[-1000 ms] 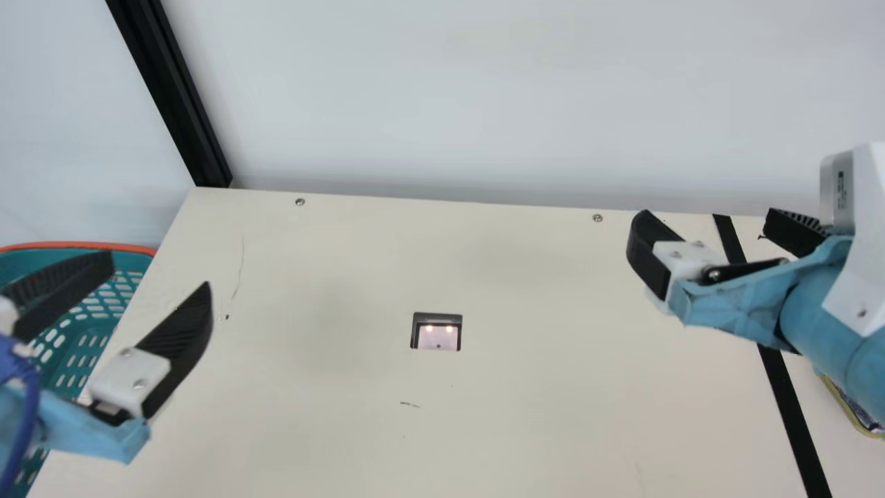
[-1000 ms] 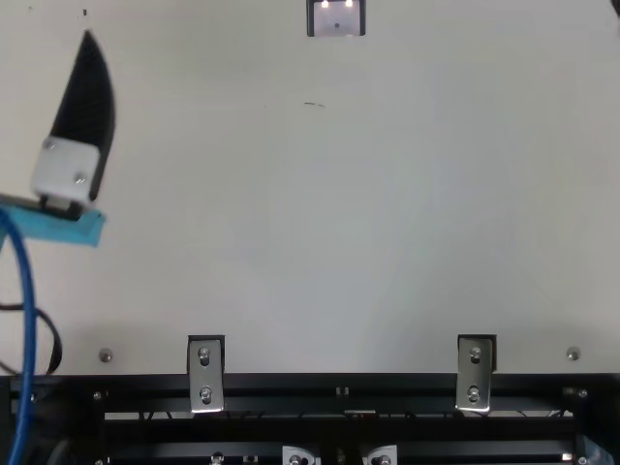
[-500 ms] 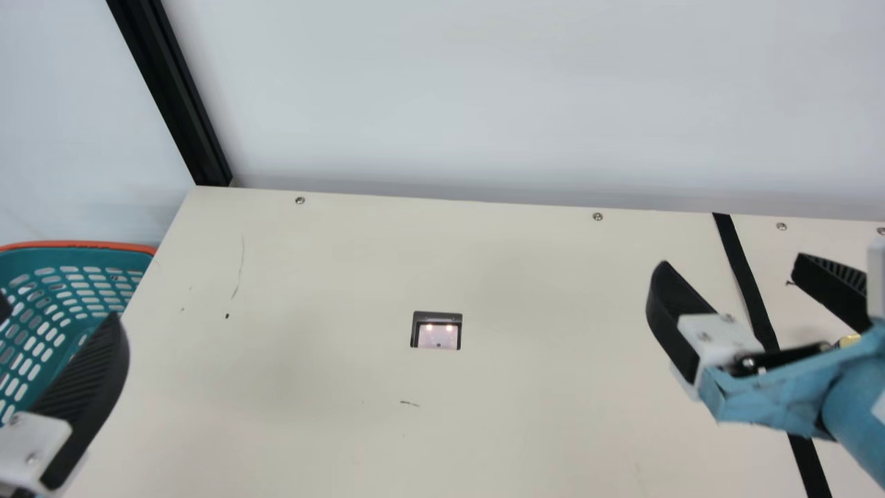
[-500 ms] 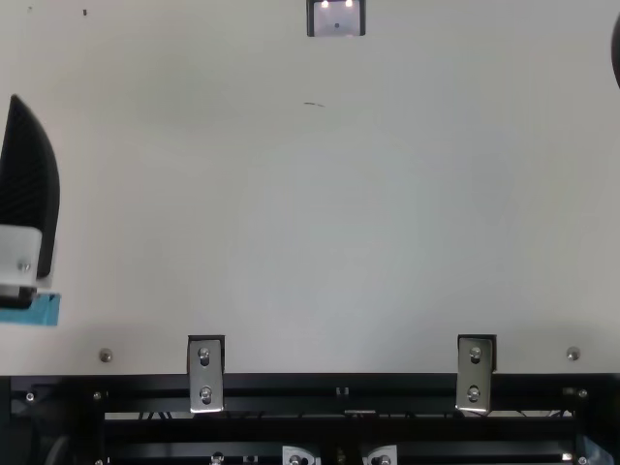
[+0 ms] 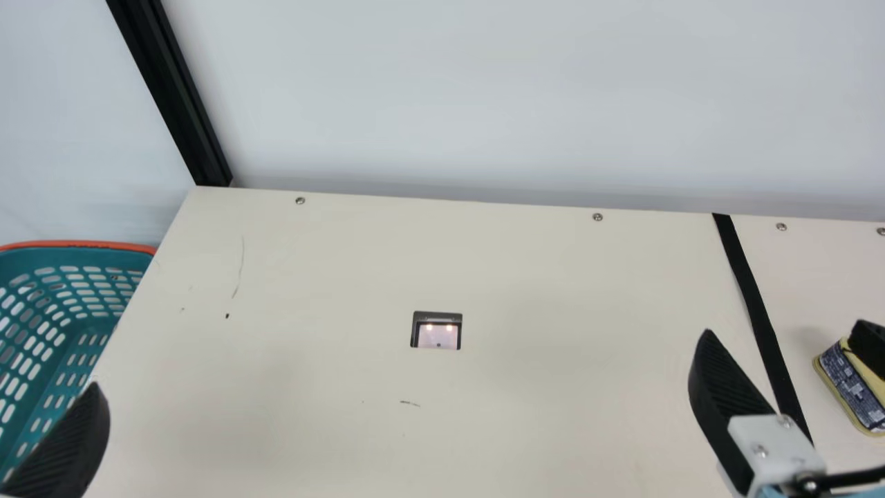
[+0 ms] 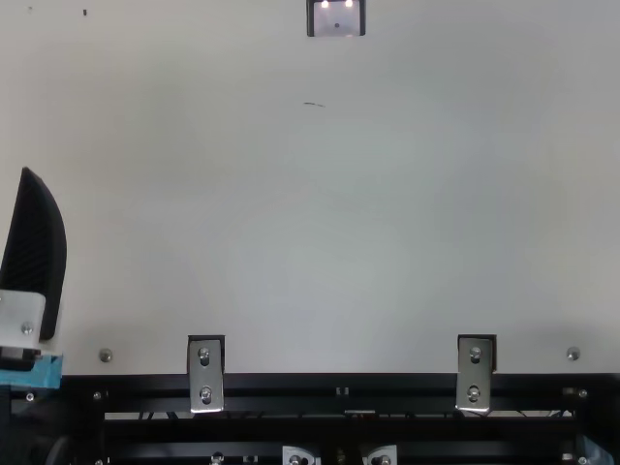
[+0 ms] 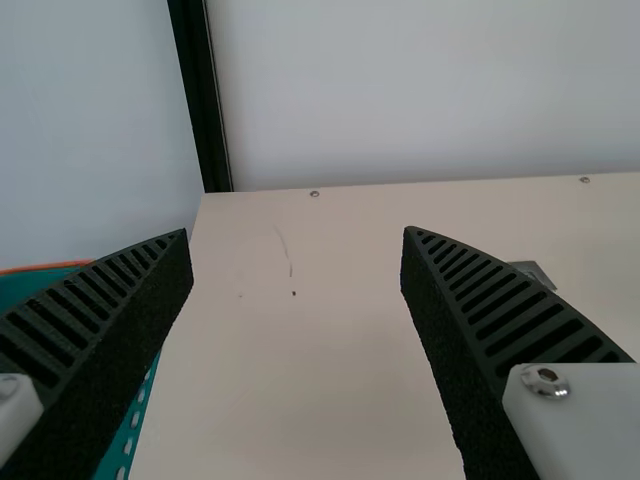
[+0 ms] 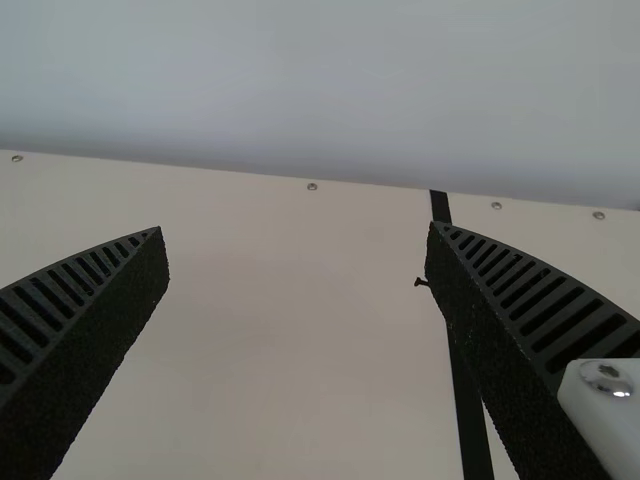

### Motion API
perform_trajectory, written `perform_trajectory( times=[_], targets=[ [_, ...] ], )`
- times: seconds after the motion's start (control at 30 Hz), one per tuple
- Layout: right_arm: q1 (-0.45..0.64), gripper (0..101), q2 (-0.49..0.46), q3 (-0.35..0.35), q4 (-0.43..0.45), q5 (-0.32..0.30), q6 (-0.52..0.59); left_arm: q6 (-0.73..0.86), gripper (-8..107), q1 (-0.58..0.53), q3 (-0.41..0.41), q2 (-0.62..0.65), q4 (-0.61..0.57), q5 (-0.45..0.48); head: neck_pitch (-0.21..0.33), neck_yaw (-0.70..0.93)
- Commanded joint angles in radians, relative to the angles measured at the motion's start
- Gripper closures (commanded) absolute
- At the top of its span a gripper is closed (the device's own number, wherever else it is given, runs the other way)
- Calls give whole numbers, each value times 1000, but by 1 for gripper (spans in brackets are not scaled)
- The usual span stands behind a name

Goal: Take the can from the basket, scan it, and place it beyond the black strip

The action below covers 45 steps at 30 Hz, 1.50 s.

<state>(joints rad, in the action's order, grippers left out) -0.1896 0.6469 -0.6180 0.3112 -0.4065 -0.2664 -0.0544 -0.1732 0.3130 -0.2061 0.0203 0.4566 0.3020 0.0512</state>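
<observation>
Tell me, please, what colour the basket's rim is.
The rim is orange, clearest in the main view.

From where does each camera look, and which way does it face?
Main: on the neck, facing table and wall; parts of both arms' jaws.
Top: fixed above, steeply down at table and scanner; part of left jaws.
Left wrist: on that arm, facing wall and basket; its open jaws.
Right wrist: on that arm, facing wall and black strip; its open jaws.
Main and top both show the scanner.

Yellow, blue-labelled can (image 5: 855,395), partly hidden, beyond the black strip (image 5: 759,318); teal basket (image 5: 69,259), orange-rimmed, at main view's left
</observation>
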Motion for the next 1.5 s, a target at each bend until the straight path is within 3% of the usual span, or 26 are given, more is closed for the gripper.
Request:
perform_trajectory(
  times=[0.0,0.23,0.27,0.8,1.07,1.3,1.47],
  targets=[
    [0,0,-31,11,2,-6,8,19,9,12,0,30,-21,66,10,11],
    [17,0,-121,60,-26,-22,37,86,9,87,-9,132,-111,186,10,11],
    [22,0,-134,68,-34,-22,40,75,9,71,-8,112,-91,154,10,11],
    [88,0,-341,279,-264,74,125,85,9,86,-8,132,-110,184,10,11],
    [130,0,-428,341,-352,42,213,85,9,86,-8,132,-110,184,10,11],
    [204,0,-505,359,-412,-4,286,85,9,86,-8,132,-110,184,10,11],
    [205,0,-507,359,-413,-3,288,85,9,86,-8,132,-110,184,10,11]
  ],
)
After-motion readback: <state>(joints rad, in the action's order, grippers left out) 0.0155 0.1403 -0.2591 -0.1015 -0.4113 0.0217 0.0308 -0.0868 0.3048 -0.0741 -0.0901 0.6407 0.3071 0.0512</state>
